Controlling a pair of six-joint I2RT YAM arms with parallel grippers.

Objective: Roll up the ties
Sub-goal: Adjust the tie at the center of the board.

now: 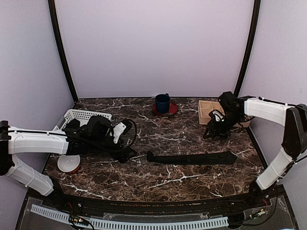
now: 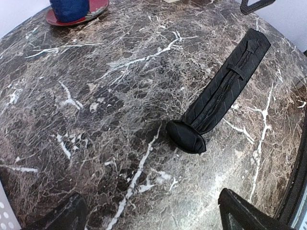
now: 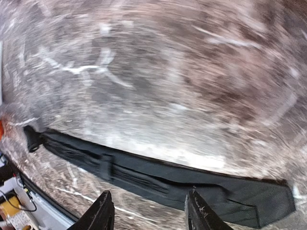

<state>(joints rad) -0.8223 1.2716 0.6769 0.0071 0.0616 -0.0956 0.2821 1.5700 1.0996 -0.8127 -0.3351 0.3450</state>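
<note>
Positioned flat on the marble table [image 1: 168, 187]: one black tie [image 1: 192, 158], lengthwise across the middle, wide end toward the right arm, narrow end wound into a small coil [image 2: 186, 136]. Left gripper [image 2: 151, 207] spread wide and empty, just short of the coil. Right gripper [image 3: 149, 213] parted with nothing between the fingers, raised over the tie's wide half, no contact visible. Right wrist view blurred.

Left jaws wide, right jaws parted

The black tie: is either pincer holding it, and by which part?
Neither: the tie lies free, left pincer and right pincer both open, off it.
</note>
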